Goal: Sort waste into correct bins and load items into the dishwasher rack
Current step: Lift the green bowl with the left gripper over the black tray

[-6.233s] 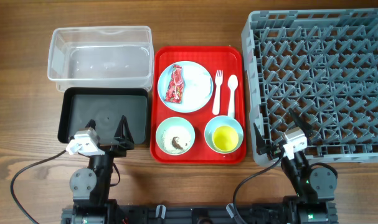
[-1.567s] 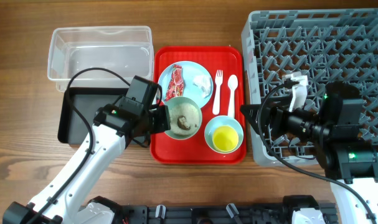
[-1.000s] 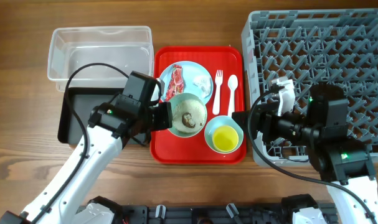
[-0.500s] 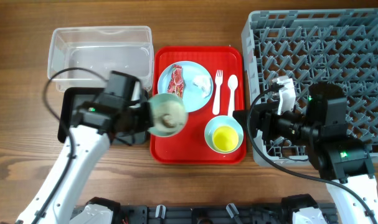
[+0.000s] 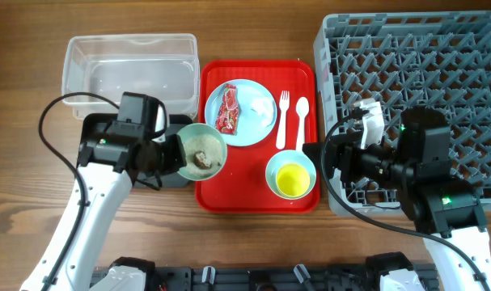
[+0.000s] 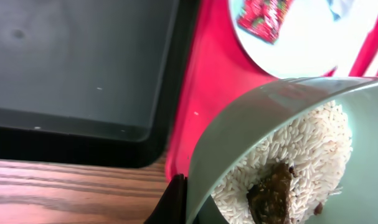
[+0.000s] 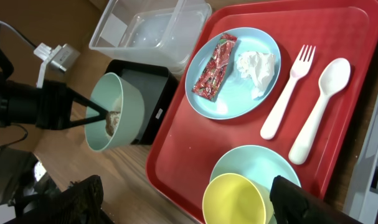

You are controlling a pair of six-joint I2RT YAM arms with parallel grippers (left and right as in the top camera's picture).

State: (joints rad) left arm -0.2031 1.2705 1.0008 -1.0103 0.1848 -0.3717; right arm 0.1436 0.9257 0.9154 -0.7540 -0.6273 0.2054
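**A:** Over the seam between the black tray (image 5: 95,129) and the red tray (image 5: 253,192), the left tool (image 5: 176,155) is clamped on the rim of the mint bowl (image 5: 201,152). The bowl hangs clear of the desk (image 5: 35,218), close to level, its mouth facing up.

**B:** How will it handle?

**A:** It looks like light, stiff plastic with a smooth lip. A pinch on the rim is the sensible hold, though I'd expect the bowl could swivel in so narrow a grip. The load is the touchy part: loose rice grains (image 6: 288,155) with a brown scrap (image 6: 269,190) lying on them, spread over the bottom. They should pour rather than stick, and some could scatter onto the red tray unless the mouth is well over a bin.

**B:** And the bins?

**A:** The black tray looks bare but for a few specks. The clear tub (image 5: 75,81) behind it shows nothing inside.

**B:** The rest?

**A:** The plate (image 5: 249,133) carries the red wrapper (image 5: 228,109) and the tissue (image 5: 264,107) side by side; both look feather-light and soft. The fork (image 5: 283,120) and spoon (image 5: 302,121) lie just beside the plate. The yellow cup (image 5: 292,179) sits inside the light-blue bowl (image 5: 273,164). I see nothing loaded in the rack (image 5: 423,73).

**B:** The right tool (image 5: 322,166)?

**A:** Jaws wide, holding nothing, hovering between that bowl and the rack.
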